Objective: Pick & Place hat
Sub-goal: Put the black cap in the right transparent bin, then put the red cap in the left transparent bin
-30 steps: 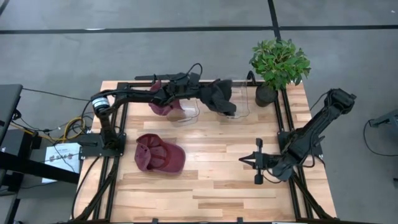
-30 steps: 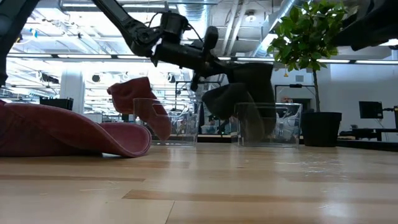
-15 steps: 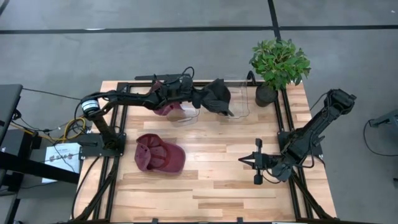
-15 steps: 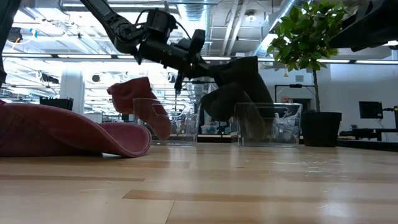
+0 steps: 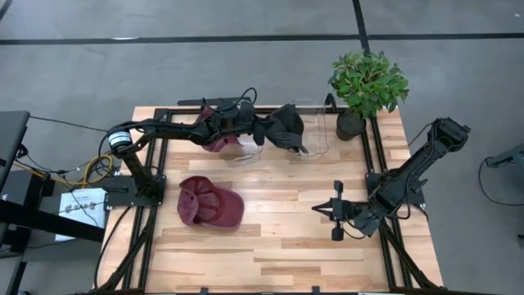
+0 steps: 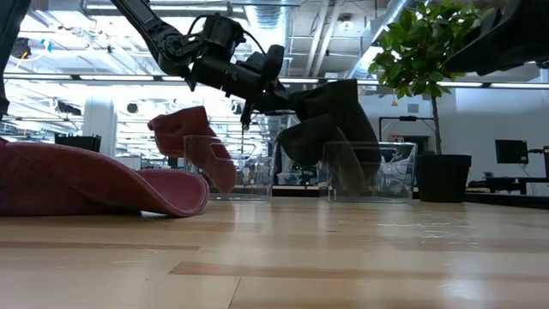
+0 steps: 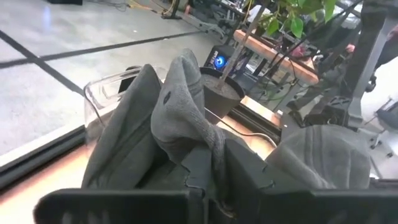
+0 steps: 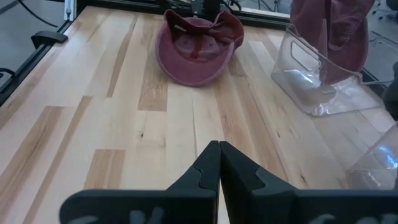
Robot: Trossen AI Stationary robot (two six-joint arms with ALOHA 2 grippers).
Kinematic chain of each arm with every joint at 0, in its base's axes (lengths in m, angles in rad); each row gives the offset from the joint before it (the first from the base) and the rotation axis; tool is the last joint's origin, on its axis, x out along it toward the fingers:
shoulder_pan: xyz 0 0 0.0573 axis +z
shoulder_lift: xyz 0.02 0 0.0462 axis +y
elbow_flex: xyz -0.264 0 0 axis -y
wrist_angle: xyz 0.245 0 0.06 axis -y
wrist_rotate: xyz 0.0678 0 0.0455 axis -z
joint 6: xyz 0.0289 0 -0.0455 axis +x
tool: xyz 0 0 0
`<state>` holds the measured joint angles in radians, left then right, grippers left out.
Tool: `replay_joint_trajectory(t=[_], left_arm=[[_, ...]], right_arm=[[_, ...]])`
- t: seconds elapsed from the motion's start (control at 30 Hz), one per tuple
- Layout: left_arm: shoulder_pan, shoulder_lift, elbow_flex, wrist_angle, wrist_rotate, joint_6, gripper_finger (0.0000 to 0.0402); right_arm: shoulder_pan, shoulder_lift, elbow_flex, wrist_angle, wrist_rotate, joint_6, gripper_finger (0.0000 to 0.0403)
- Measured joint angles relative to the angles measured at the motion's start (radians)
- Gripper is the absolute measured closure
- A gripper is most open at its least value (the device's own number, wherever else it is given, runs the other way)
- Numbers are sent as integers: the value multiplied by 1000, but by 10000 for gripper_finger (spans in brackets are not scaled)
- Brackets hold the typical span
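A dark grey hat (image 5: 286, 127) (image 6: 330, 116) hangs over the left side of a clear container (image 5: 315, 131) at the table's far side. My left gripper (image 5: 260, 131) (image 7: 221, 168) is shut on it. In the low view the hat's lower part reaches below the container's rim, but I cannot tell whether it touches the rim. A maroon cap (image 5: 209, 202) lies on the table, left of centre, resting on its brim and crown edge. My right gripper (image 5: 332, 211) (image 8: 219, 155) is shut with nothing in it, low over the table's right half. My left gripper pinches a bunched fold of the grey hat's cloth (image 7: 214, 146) between its two fingers. The fingers come nearly level from the table's left. The hat spreads out beyond the fingers and sags below them, clear of the table top.
A second clear container (image 5: 246, 147) stands left of the first, with a maroon hat (image 5: 214, 135) draped over its far-left rim, under my left arm. A potted plant (image 5: 367, 82) stands at the far right corner. Bare wood lies in the middle and near part of the table.
My left gripper has drawn back a little toward the table's left and has rolled about its own axis. The grey hat has come with it and turned. It hangs narrower at the container's left side than a second ago. Over the last half second the gripper has kept still.
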<state>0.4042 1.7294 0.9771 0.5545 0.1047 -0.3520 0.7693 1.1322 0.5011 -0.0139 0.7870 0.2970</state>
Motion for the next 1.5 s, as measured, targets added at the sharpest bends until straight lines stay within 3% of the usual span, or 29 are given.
replay_joint_trajectory(t=[0.6,1.0,1.3,1.5], left_arm=[[-27,6,2,-4,27,165,243],[-17,6,2,-8,27,169,179],[-10,5,2,-8,27,238,168],[-10,-60,2,-21,27,273,169]], right_arm=[[-2,0,0,0,-3,-7,403],[-2,0,0,0,-6,-8,403],[-2,0,0,0,-6,-8,403],[-2,0,1,-1,-6,-8,403]])
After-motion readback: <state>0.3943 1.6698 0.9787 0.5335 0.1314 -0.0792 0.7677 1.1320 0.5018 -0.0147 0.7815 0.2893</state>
